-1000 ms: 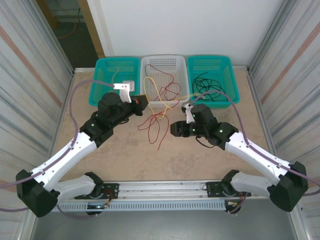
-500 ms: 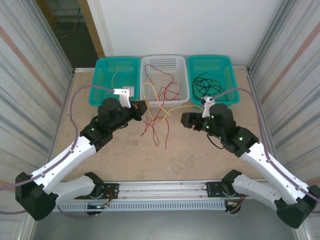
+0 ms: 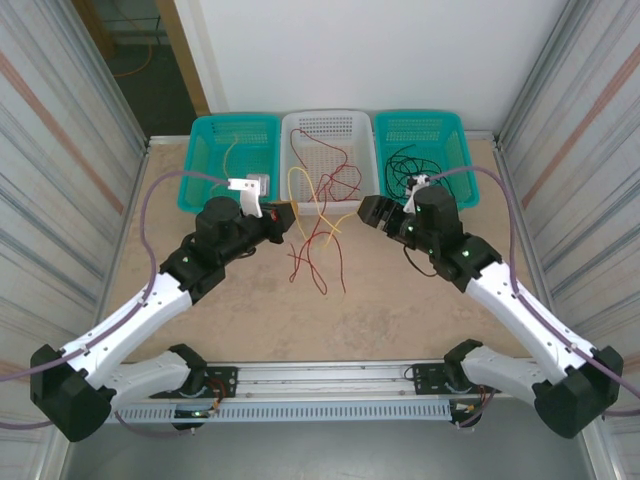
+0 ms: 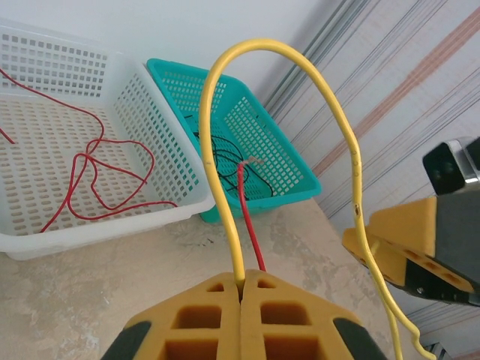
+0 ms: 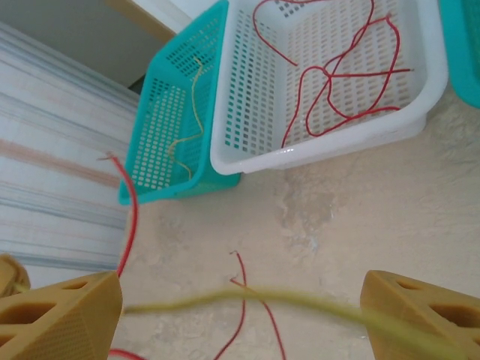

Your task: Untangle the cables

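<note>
One cable in the left gripper: the left gripper (image 4: 240,283) has its ochre fingers (image 4: 202,311) pressed flat together, pinching a thin yellow flexible cable (image 4: 255,43) in the seam
Yellow cable's path: from the pinch it rises toward 12 o'clock, arches over, then drops at 3 o'clock across an ochre finger of the right gripper (image 4: 397,232)
Right gripper: seen from its own wrist, the right gripper (image 5: 240,311) stands wide open, with its fingers (image 5: 67,315) at 9 and 3 o'clock of the view; the yellow cable (image 5: 262,300), blurred, runs across the gap from one finger to the other, unclamped
From above: the left gripper (image 3: 285,215) sits at 9 o'clock and the right gripper (image 3: 368,210) at 3 o'clock, with the yellow cable (image 3: 345,220) slung between them
Red cable: its loose strands (image 3: 315,262) trail toward 6 o'clock of that gap onto the tan tabletop (image 3: 250,300); whether they join the red loops in the basket cannot be told
White perforated plastic basket (image 3: 330,130): at 12 o'clock of the table, holding red loops (image 3: 345,180)
Left teal plastic basket (image 3: 210,160): at 11 o'clock, with a thin pale-yellow flexible cable (image 3: 230,150) inside
Right teal plastic basket (image 3: 440,130): at 1 o'clock, with a thin black flexible cable (image 3: 410,170) coiled inside, just beyond the right gripper
</note>
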